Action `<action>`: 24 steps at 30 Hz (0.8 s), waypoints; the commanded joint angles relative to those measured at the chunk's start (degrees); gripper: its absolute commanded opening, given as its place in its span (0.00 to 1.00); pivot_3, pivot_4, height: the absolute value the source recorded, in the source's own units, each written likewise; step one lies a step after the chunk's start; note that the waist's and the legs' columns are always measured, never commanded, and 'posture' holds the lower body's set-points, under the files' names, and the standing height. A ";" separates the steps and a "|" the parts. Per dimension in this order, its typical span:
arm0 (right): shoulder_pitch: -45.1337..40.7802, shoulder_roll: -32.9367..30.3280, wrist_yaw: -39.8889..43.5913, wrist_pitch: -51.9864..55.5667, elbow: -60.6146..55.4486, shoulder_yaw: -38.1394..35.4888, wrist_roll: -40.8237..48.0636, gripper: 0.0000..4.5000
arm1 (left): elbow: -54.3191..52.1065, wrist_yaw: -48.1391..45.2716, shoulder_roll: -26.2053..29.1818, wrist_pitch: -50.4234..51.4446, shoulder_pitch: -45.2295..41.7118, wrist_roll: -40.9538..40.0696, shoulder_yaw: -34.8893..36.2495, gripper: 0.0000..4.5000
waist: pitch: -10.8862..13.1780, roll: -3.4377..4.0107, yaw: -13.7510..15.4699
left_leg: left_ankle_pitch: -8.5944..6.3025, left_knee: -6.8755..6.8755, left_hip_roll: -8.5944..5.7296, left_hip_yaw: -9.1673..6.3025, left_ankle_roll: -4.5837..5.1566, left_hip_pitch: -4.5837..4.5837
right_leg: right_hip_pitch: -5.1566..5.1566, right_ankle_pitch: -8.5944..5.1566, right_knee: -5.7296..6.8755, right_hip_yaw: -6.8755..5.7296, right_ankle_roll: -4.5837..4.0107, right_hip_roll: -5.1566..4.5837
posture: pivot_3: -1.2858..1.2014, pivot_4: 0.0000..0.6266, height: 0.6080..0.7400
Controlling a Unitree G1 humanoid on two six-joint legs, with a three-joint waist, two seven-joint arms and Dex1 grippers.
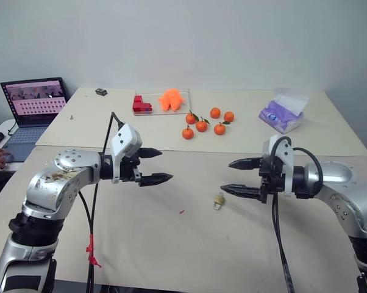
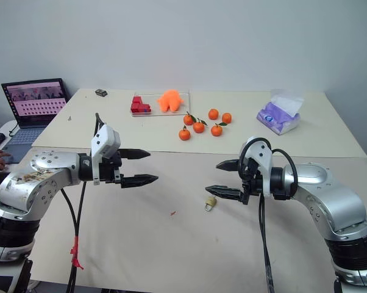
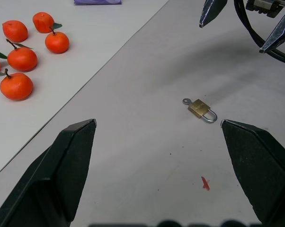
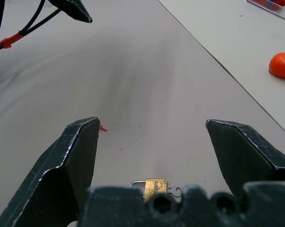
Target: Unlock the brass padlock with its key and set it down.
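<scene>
The brass padlock (image 1: 218,200) lies flat on the bench (image 1: 171,244) with its key (image 3: 186,101) in it, between the two grippers and just below the right gripper (image 1: 235,176). The left gripper (image 1: 156,165) and the right one hover above the bench, fingers spread wide, holding nothing. Tangerines (image 1: 202,125) sit farther back.

padlock: brass padlock (image 3: 200,108), small gold body, silver shackle closed
key (image 3: 187,101): in keyhole
pose: flat on table (image 1: 141,244)
place: five o'clock of centre
</scene>
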 commanded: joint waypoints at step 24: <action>1.70 -3.68 3.48 -6.38 -3.35 10.99 -9.51 0.94 | 2.63 0.57 -2.73 2.23 -5.59 3.84 -6.97 1.00 | 0.00 0.02 -0.12 | 0.00 -0.02 0.01 -0.02 0.01 -0.04 | 0.04 -0.03 0.03 0.01 0.05 0.05 | 0.52 0.24 0.49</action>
